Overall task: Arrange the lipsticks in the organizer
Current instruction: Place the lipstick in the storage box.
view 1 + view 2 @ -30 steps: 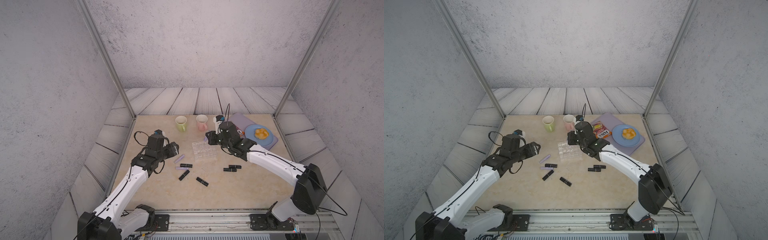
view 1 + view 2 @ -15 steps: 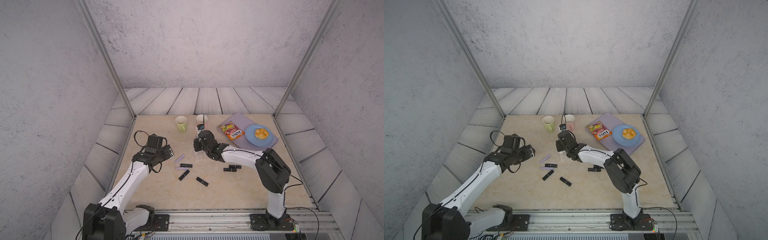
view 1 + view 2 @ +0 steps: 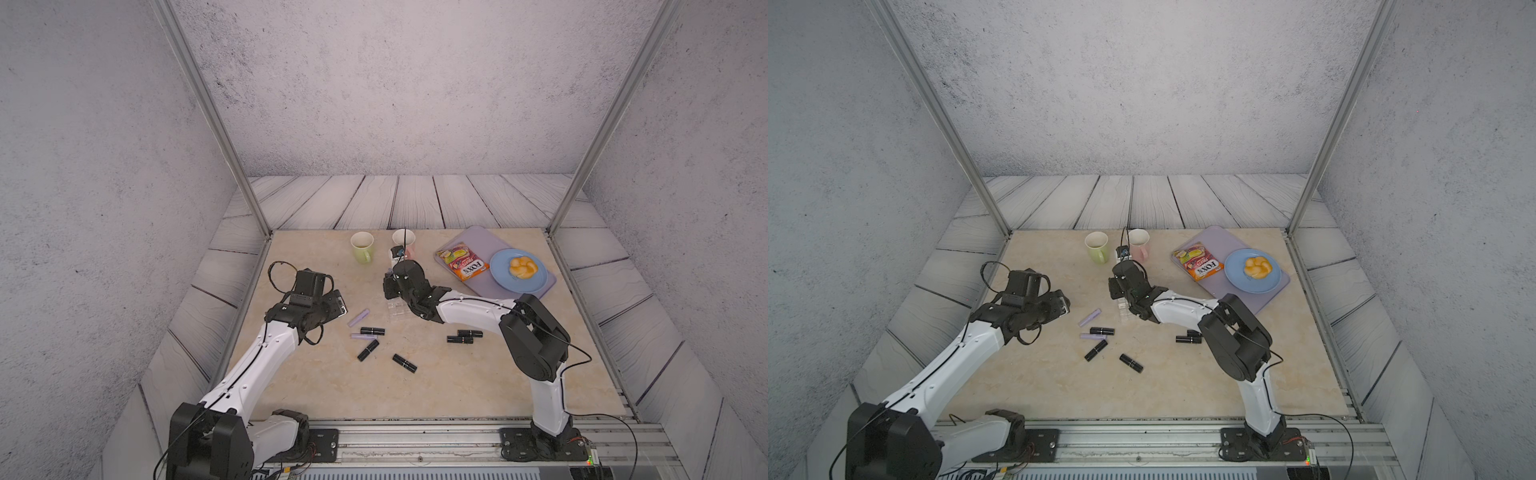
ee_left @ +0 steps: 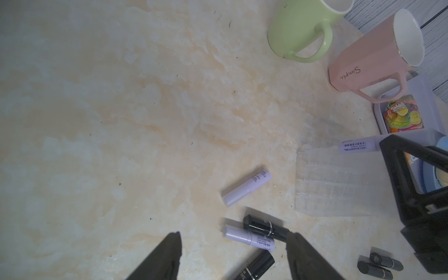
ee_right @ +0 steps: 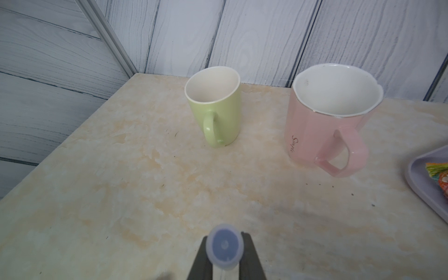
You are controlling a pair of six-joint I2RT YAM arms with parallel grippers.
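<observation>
Lipsticks (image 3: 372,331): one lilac tube gripped, seven loose on the table (image 3: 332,395).
Clenched on a lilac lipstick (image 5: 224,246), the right gripper (image 5: 225,238) holds it level at the edge of the clear organizer (image 3: 398,309) nearest the green mug (image 3: 361,247) and pink mug (image 3: 409,239), at the centre of both top views; whether tube and organizer touch I cannot tell. The left gripper (image 4: 234,234) hangs released, jaws wide, left of centre. Just below centre lie two lilac tubes (image 3: 358,318) and three black tubes (image 3: 368,350); a black pair (image 3: 460,339) lies side by side to their right. A lilac tray (image 3: 478,237) sits upper right.
</observation>
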